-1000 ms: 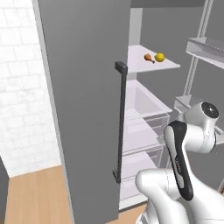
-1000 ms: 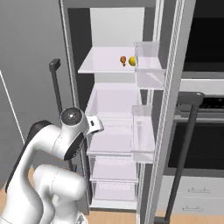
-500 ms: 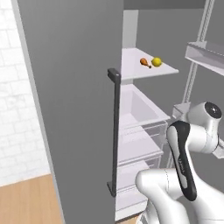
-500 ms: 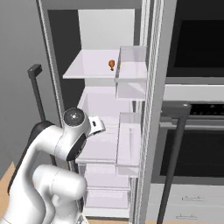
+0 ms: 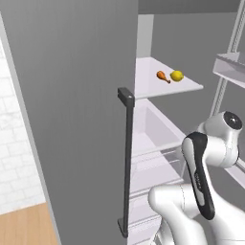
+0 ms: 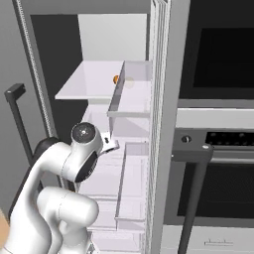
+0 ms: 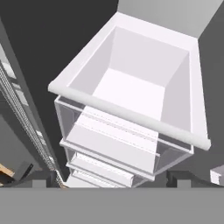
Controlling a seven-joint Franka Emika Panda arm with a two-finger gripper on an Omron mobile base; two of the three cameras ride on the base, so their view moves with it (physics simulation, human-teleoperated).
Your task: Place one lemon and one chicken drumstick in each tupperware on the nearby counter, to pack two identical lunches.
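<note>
A yellow lemon (image 5: 177, 75) and an orange-brown chicken drumstick (image 5: 162, 76) lie side by side on the white upper shelf (image 5: 158, 91) of an open fridge. From the right base view the drumstick (image 6: 115, 79) peeks out behind a clear door bin. My gripper (image 7: 109, 179) is open and holds nothing. It hangs well below that shelf and looks down into an empty white fridge drawer (image 7: 131, 87). The tupperware and the counter are out of view.
The grey fridge door (image 5: 72, 95) with its dark vertical handle (image 5: 127, 158) stands open on the left. Clear door bins (image 6: 131, 94) line the right side of the fridge. A wall oven (image 6: 218, 149) behind the right fridge door's dark handle (image 6: 191, 198) sits to the right.
Both base views have shifted, so the base has driven: the fridge interior looms larger and the oven fills more of the right view. The gripper stays open.
</note>
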